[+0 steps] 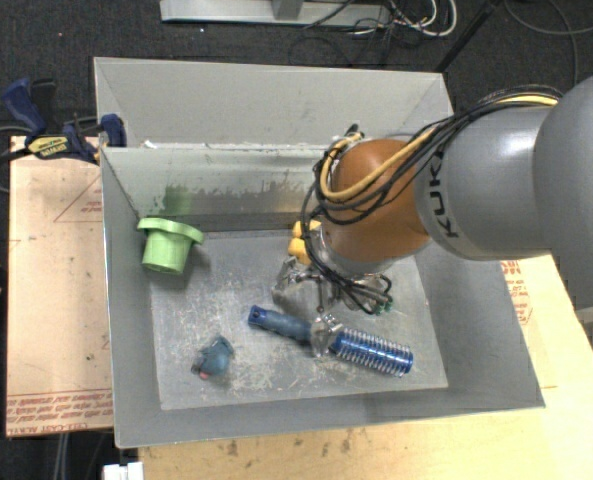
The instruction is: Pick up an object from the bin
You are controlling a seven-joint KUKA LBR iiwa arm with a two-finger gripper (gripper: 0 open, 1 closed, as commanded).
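My gripper (pixel 309 306) hangs low in the middle of the bin, under the orange wrist cover. Its metal fingers stand apart, one fingertip (pixel 323 337) touching the neck of a blue hairbrush (pixel 372 352), the other (pixel 293 276) further back. The brush lies flat along the bin's front, with its handle pointing left and its bristle head pointing right. Nothing is gripped between the fingers. A yellow thing (pixel 299 238) sits just behind the gripper, mostly hidden by the cover.
A light green flanged cup (pixel 168 245) lies on its side at the back left. A small blue-grey lump with a red spot (pixel 214 358) lies at the front left. The arm covers the bin's right side.
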